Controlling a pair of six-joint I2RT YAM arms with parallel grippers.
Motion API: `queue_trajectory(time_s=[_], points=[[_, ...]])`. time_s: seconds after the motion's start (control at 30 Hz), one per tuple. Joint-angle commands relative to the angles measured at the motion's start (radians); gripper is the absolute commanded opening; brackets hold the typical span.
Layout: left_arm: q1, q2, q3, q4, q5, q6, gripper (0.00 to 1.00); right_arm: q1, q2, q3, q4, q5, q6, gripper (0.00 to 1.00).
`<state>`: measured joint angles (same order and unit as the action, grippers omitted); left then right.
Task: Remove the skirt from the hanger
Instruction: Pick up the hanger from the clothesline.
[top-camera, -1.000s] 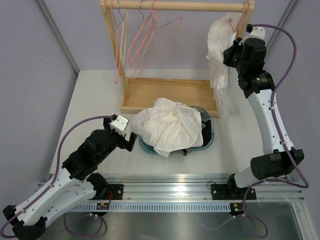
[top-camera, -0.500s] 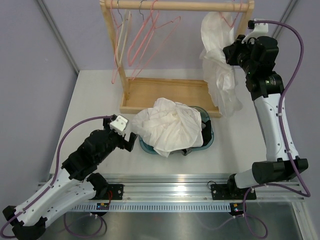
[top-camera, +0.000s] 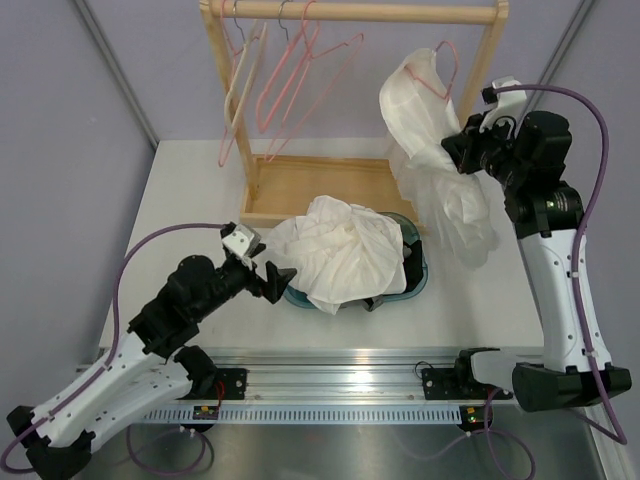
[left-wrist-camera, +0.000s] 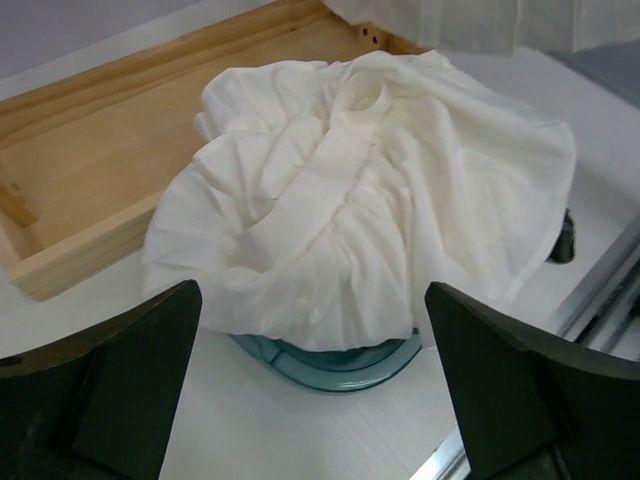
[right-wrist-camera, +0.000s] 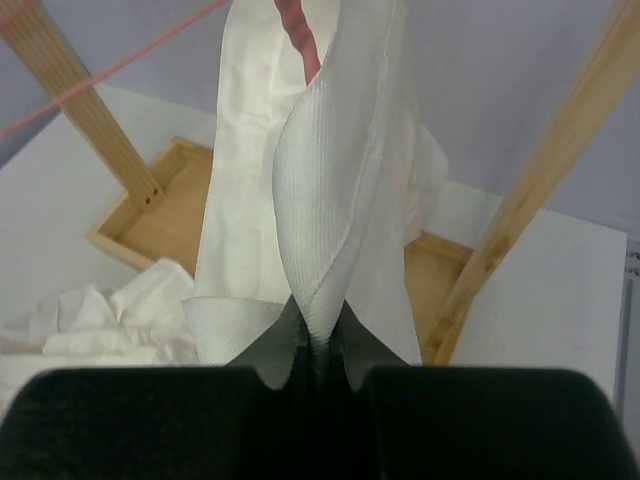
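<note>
**A:** Where is the skirt?

**B:** The skirt (top-camera: 430, 130) looks white here. It hangs in the air over the far right part of the table (top-camera: 190, 200), just in front of the right post of the rack (top-camera: 350, 12). It is draped on a pink hanger (top-camera: 443, 75), whose wire shows at its top, below the rail.

**A:** Is anything holding it?

**B:** The right pincer (top-camera: 452, 148) is clamped on a fold of the cloth. In its wrist view, ribbed fabric (right-wrist-camera: 330, 180) is pinched between the two fingers and runs from them to the hanger (right-wrist-camera: 300, 35).

**A:** And the left one?

**B:** The left pincer (top-camera: 275, 277) has its jaws wide apart and holds nothing. It is well above the near left of the table, pointed at the tub (top-camera: 415, 280), just beside its left rim.

**A:** What is in the tub?

**B:** A crumpled white cloth (top-camera: 340, 250) is heaped in it and spills over the rim. The tub sits mid-table, in front of the rack's wooden base. More hangers (top-camera: 290, 80) hang at the rail's left end.
</note>
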<state>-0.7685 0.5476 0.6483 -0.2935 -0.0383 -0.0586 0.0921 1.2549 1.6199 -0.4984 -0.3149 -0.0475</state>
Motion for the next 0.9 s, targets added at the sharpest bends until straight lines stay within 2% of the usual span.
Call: queue_trajectory(time_s=[0.0,0.1,0.2,0.27,0.43,0.57,0.7,0.87], points=[[-0.002,0.093,0.077,0.171,0.136,-0.18,0.99,-0.022,-0.1,-0.038,-0.066,-0.11,-0.132,0.0],[-0.005,0.221,0.157,0.223,0.196,-0.301,0.99,-0.037,-0.201,-0.087,-0.181,-0.171,-0.271,0.0],[-0.027,0.348,0.215,0.281,0.192,-0.398,0.98,-0.043,-0.261,-0.118,-0.306,-0.216,-0.36,0.0],[-0.069,0.438,0.295,0.289,0.141,-0.431,0.96,-0.045,-0.32,-0.115,-0.411,-0.225,-0.481,0.0],[-0.124,0.597,0.445,0.349,0.069,-0.52,0.91,-0.043,-0.394,-0.121,-0.555,-0.165,-0.618,0.0],[-0.147,0.727,0.597,0.33,0.043,-0.564,0.9,-0.043,-0.456,-0.14,-0.629,-0.15,-0.675,0.0],[-0.16,0.833,0.669,0.327,0.044,-0.57,0.85,-0.045,-0.5,-0.153,-0.669,-0.151,-0.706,0.0],[-0.173,0.887,0.718,0.292,0.057,-0.549,0.79,-0.043,-0.522,-0.167,-0.69,-0.167,-0.712,0.0]])
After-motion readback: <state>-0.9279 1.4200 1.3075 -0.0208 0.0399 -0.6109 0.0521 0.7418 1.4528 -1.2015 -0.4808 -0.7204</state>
